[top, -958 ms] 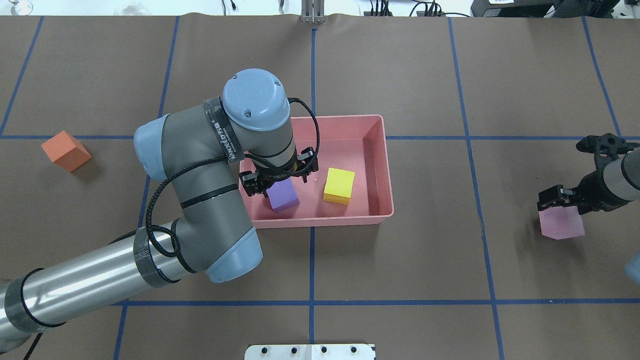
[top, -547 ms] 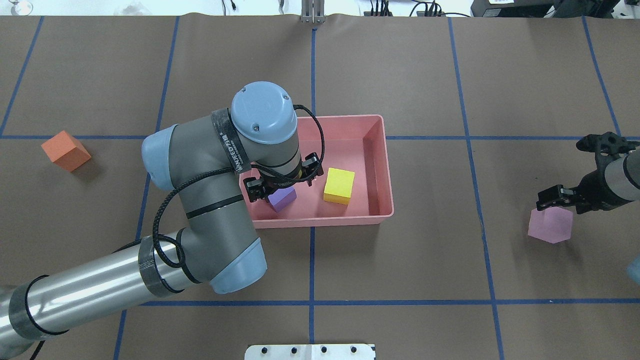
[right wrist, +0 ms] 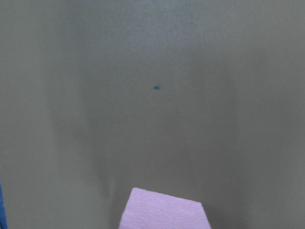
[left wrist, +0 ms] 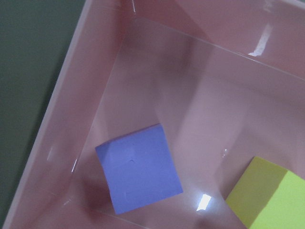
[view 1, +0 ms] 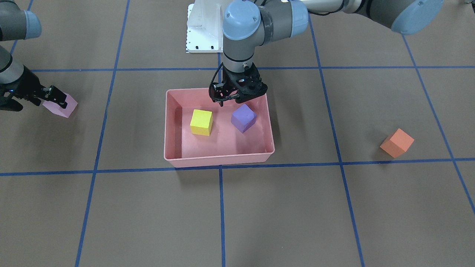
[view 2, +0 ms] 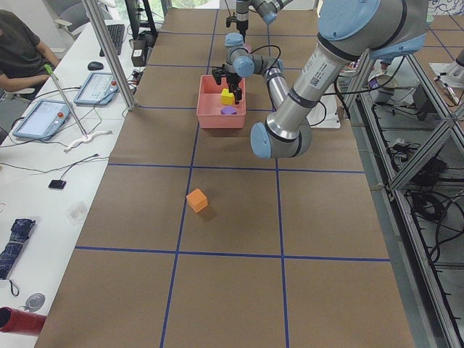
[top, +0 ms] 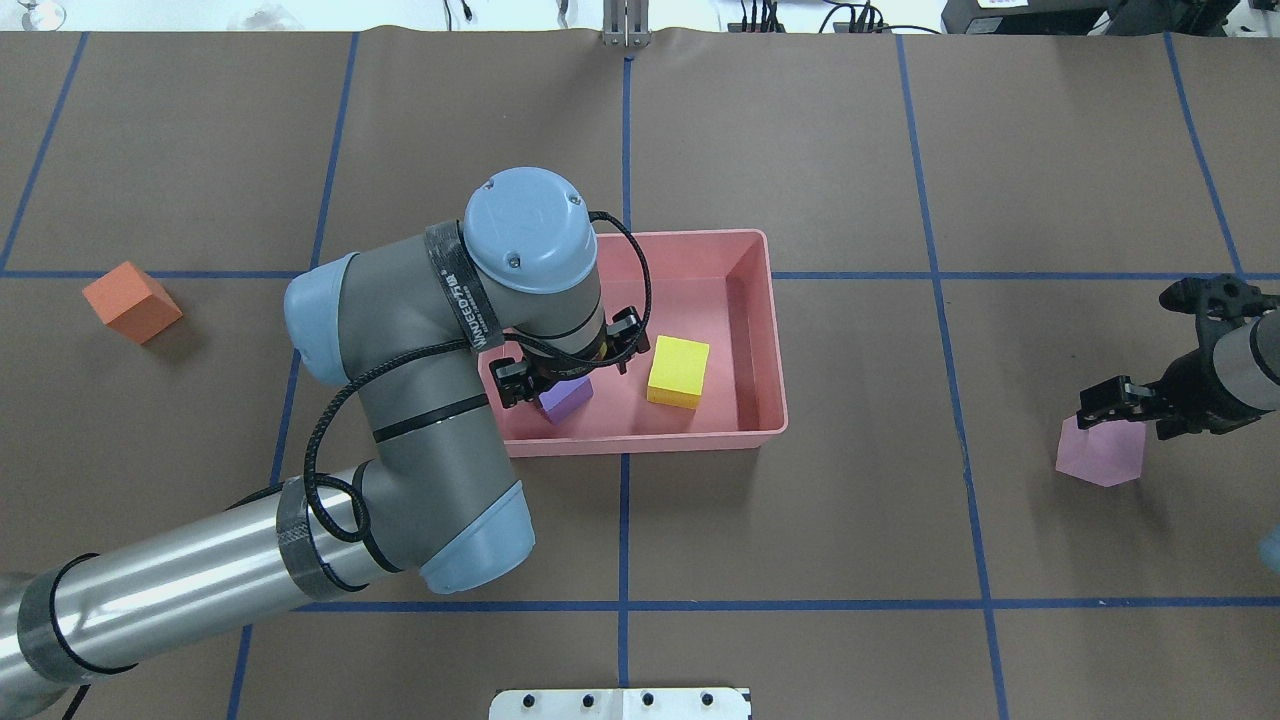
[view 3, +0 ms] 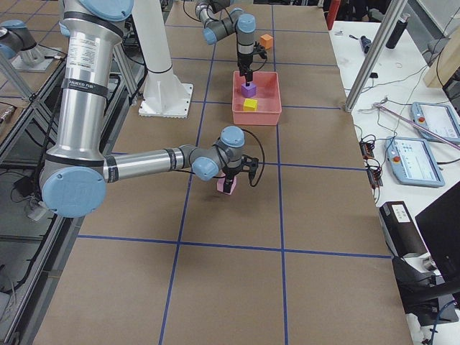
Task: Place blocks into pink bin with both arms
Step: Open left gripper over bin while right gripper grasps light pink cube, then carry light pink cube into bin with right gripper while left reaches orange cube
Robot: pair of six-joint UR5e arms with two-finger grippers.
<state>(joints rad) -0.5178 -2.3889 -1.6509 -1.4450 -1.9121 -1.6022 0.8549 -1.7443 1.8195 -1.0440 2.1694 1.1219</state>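
Observation:
The pink bin [top: 762, 330] [view 1: 170, 126] stands mid-table. A yellow block [top: 679, 371] [view 1: 201, 122] and a purple block [top: 568, 400] [view 1: 243, 118] lie on its floor. My left gripper [top: 567, 372] [view 1: 237, 97] hangs open just above the purple block, not touching it; the left wrist view looks down on that block [left wrist: 139, 174]. The orange block [top: 131, 301] [view 1: 397, 142] lies alone at the far left. The light pink block [top: 1100, 455] [view 1: 63, 108] lies at the far right. My right gripper [top: 1110, 405] [view 1: 55, 96] is at its top edge; its jaws are open.
Brown paper with a blue tape grid covers the table [top: 800, 520]. The white base pedestal [top: 620, 704] [view 1: 202, 29] is at the robot's edge. The left arm's elbow [top: 400, 400] overhangs the bin's left end.
The purple block still lies in the bin below my left gripper. The light pink block shifted left and turned; my right gripper has moved slightly toward it.

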